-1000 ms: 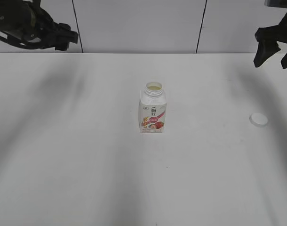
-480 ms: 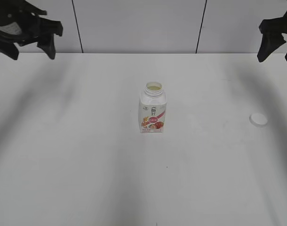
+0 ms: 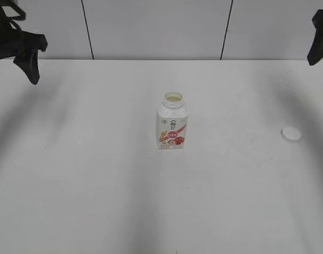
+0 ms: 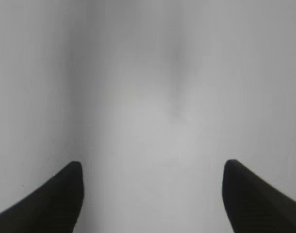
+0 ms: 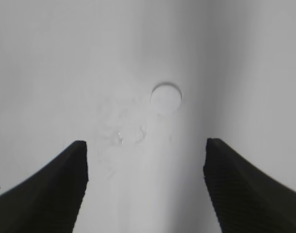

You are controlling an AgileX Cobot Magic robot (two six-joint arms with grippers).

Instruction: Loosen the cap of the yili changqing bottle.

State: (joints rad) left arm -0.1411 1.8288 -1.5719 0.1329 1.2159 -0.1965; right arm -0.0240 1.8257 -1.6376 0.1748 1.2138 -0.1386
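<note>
Black, wedge-shaped jaws stand wide apart in both wrist views, and nothing lies between either pair. The left gripper (image 4: 153,194) looks down on bare white tabletop; in the exterior view it hangs high at the far left edge, well clear of everything. The right gripper (image 5: 145,179) is likewise spread and empty, with the cap (image 5: 166,98) lying on the surface below and ahead of it, not touched. In the exterior view only a dark part of that arm shows at the upper right corner.

Outward from the jaws, the yili changqing bottle (image 3: 172,124) stands upright near the middle of the table (image 3: 98,185), well apart from both arms. Its wide threaded neck is open, and pale liquid shows inside the mouth. The cap rests flat on the table off to the bottle's right, near the edge of the exterior view.

By my reading the task is done, even overdone: the cap is not merely loosened but fully off and set aside, and nothing seems left but for the arms to stay clear.

The bottle is smooth white plastic, squat and squarish with sloped shoulders and a pink-red fruit label. The cap is a plain, flat white disc. The matte white table carries soft grey arm shadows.
</note>
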